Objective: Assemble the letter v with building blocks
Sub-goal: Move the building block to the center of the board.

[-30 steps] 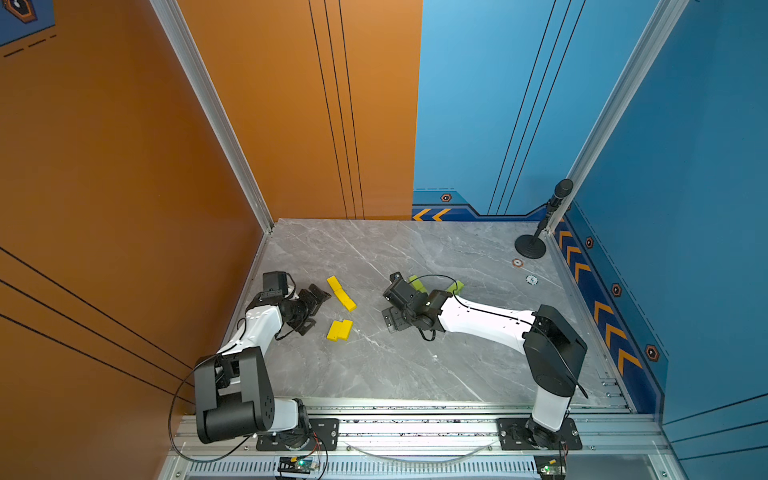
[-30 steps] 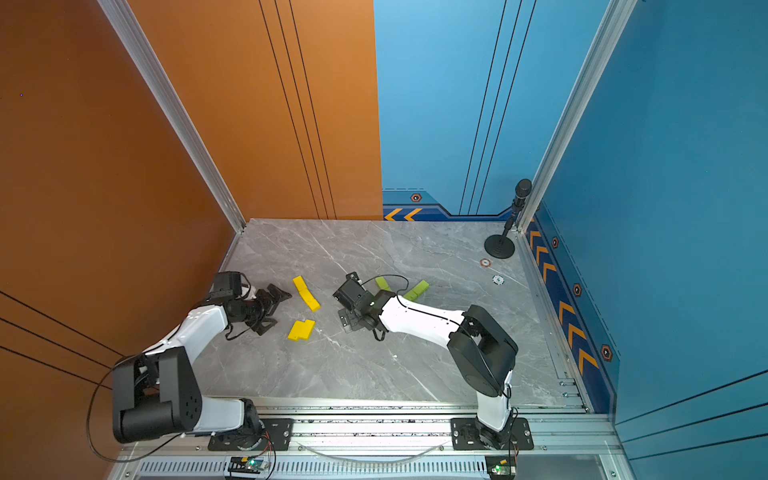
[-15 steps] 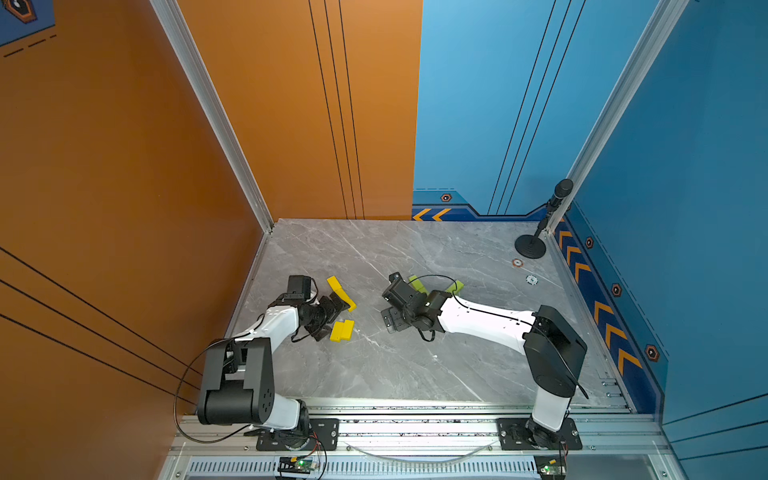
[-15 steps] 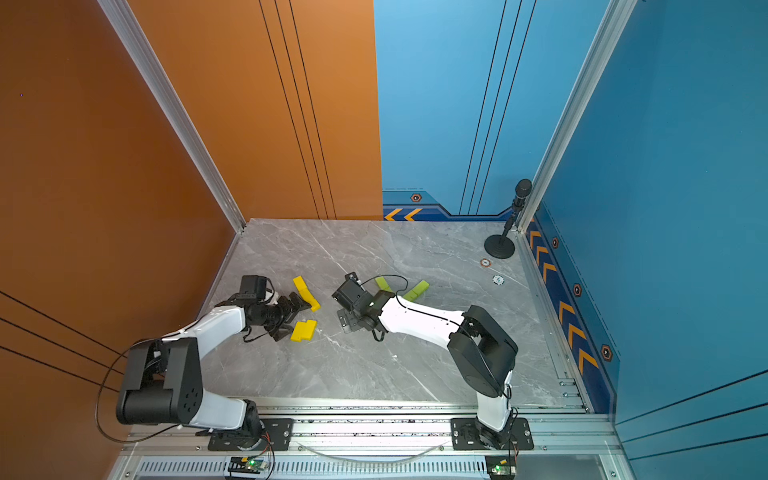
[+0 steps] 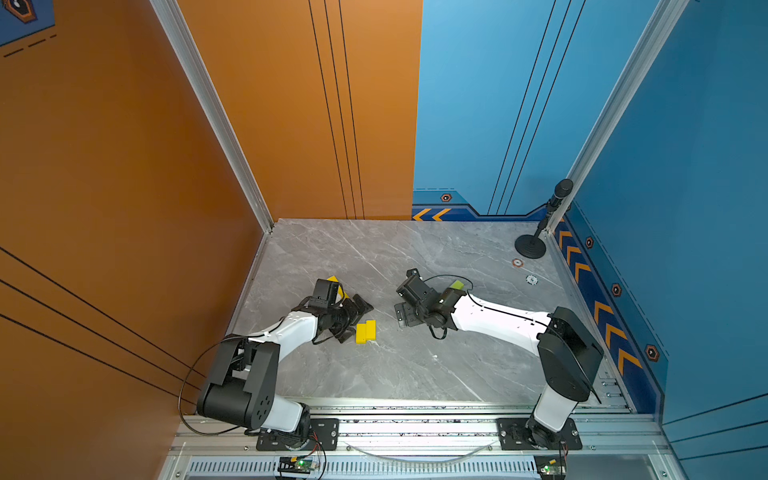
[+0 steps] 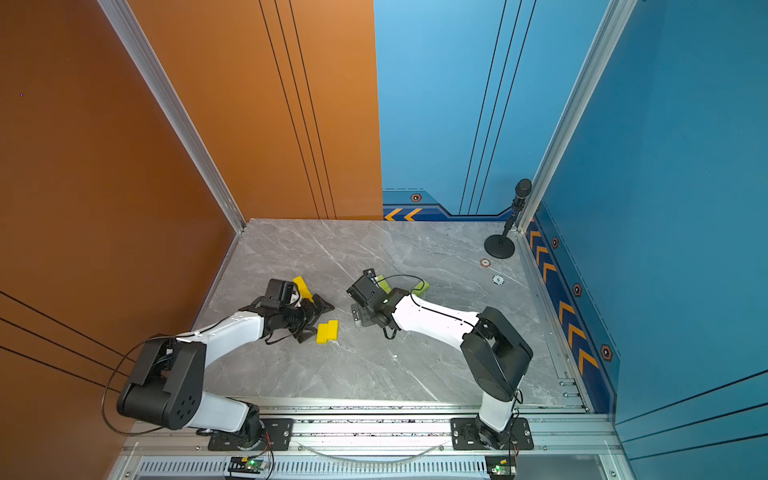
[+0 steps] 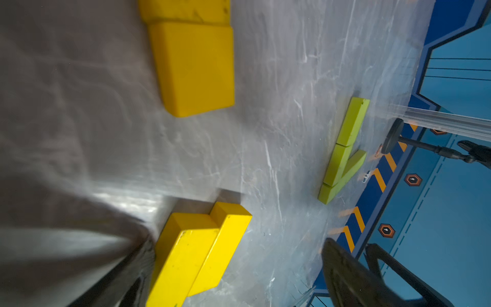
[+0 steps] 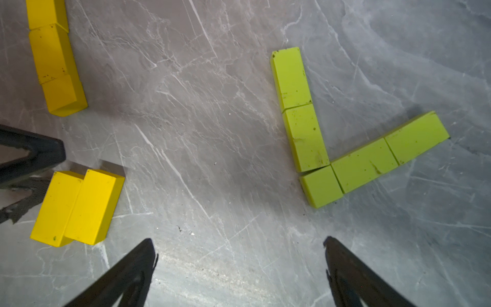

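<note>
- Green V [image 8: 305, 138]: five lime blocks lie flat on the table [image 8: 199, 159]. Each arm is two bricks touching end to end, and a cube sits at the corner where the arms meet. In both top views my right arm [image 5: 498, 322] covers most of it, and only a scrap of green shows.
- My right gripper [image 8: 239, 240] has its fingers spread wide with nothing between them. It hangs over bare table just beside the V, on the side toward the yellow blocks.
- Yellow pair [image 8: 77, 207]: two bricks lie flat with their long sides touching, one set a little ahead of the other. They are well apart from the V, on the side where my left arm [image 5: 291, 330] reaches in.
- My left gripper [image 5: 356, 323] is spread wide too and holds nothing. The pair lies between my fingers, close against one finger [image 8: 26, 170]. I cannot tell whether it touches.
- Yellow row [image 8: 55, 66]: at least three blocks lie end to end, also well apart from the V, on the same side as the pair and clear of it. One end runs out of the right wrist view, and my left wrist hides part of it in the top views.
</note>
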Robot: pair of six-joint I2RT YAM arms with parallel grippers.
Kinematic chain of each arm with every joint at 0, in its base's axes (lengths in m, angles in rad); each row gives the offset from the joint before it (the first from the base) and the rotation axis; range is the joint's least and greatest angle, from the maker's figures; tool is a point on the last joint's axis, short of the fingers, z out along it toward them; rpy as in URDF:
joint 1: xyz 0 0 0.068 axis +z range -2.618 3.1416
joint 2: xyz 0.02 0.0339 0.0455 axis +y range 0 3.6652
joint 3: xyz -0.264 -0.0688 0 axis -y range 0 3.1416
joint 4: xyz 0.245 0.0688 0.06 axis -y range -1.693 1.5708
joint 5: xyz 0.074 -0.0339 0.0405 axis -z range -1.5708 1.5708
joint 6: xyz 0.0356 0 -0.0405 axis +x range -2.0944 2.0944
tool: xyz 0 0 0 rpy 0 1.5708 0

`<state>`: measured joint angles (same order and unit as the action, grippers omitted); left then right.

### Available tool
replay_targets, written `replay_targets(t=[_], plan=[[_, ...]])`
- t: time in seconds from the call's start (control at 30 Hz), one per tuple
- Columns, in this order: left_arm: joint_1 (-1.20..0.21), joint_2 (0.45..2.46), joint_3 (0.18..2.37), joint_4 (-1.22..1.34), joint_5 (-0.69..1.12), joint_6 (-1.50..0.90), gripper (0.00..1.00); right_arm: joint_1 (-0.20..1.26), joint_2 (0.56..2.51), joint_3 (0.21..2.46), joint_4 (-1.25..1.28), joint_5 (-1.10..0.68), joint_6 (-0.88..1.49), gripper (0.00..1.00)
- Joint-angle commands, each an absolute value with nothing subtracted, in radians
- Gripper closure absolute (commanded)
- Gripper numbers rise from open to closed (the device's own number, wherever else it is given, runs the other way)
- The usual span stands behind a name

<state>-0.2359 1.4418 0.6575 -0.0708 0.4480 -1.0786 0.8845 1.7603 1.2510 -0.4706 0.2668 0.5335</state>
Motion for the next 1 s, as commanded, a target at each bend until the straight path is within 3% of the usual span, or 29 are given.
replay_targets(t=[0.0, 0.3, 0.5, 0.73, 0.97], plan=[[-0.229, 1.369, 0.655, -0.017, 0.44, -1.174, 0.02, 0.884, 1.729, 1.231, -0.488, 0.291, 0.6, 0.01], [0.064, 1.23, 0.731, -0.224, 0.593, -1.076, 0.02, 0.934, 1.862, 1.371, -0.559, 0.308, 0.662, 0.03], [0.232, 1.198, 0.722, -0.286, 0.706, -1.015, 0.02, 0.979, 1.997, 1.527, -0.603, 0.311, 0.73, 0.18], [0.28, 1.19, 0.67, -0.286, 0.759, -0.978, 0.02, 0.998, 2.149, 1.667, -0.64, 0.302, 0.77, 0.32], [0.298, 1.211, 0.655, -0.259, 0.766, -0.975, 0.02, 1.002, 2.235, 1.744, -0.655, 0.301, 0.79, 0.38]])
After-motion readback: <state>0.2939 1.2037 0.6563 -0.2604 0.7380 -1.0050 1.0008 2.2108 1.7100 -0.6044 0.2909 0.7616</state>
